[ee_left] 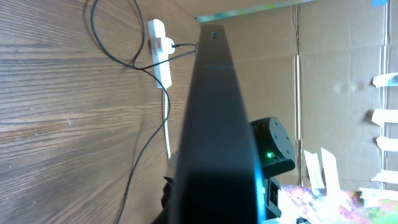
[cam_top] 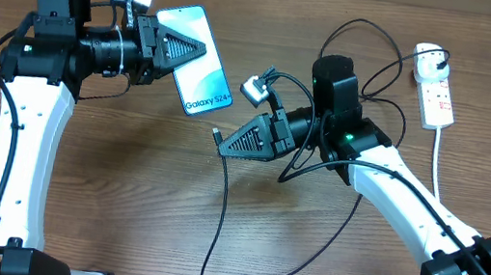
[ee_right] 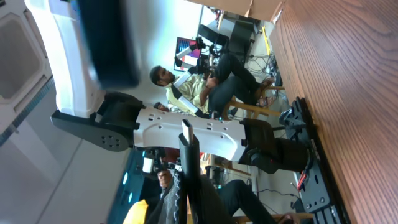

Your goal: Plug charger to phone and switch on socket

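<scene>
Left claw (cam_top: 197,50) grips the phone (cam_top: 206,85) tight, while right claw (cam_top: 222,148) is clamped on the charger (cam_top: 215,136) at its connector tip.

Left wrist view: the phone (ee_left: 214,124) shows only a blurred dark edge, cut off below. Overhead, switch positions on the socket (cam_top: 437,98) are too small to read.

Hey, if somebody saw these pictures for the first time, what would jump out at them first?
The lit blue phone, gripped by the left gripper at upper left. Facing it mid-table, the right gripper pinches the charger by its connector tip, with the black cable trailing toward the near edge. The white socket lies at far right.
</scene>
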Tool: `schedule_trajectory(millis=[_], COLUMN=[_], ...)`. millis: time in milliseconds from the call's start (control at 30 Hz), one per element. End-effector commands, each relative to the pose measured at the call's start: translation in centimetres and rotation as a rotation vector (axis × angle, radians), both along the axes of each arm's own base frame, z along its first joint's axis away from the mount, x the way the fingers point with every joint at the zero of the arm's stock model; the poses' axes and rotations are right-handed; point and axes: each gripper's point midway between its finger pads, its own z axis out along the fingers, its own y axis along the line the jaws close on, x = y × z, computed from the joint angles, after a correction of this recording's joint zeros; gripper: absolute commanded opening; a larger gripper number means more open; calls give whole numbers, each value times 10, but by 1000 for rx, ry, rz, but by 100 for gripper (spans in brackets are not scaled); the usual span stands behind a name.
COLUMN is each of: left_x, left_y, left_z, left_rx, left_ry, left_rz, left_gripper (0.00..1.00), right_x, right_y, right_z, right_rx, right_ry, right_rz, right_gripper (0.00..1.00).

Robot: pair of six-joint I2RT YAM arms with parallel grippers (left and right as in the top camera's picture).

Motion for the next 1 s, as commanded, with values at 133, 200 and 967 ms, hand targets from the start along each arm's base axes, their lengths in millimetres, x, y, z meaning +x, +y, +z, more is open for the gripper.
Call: schedule_trajectory(millis=[133,200,967], left_x=[-9,-10,-10], left_y=[-2,0,2], left_z=[3,-3,-11], left_rx=[-6,16,45], left_ry=[-7,7,18], left_rz=[-28,-21,-12], left_gripper=[4,4,4], right_x=[1,1,2], right_y=[-2,-1,-1], right_z=[16,17,20], right_rx=[13,11,15], right_ry=[-32,-27,-33], right_rz=[-14,-15,-15], right_gripper=[4,4,4])
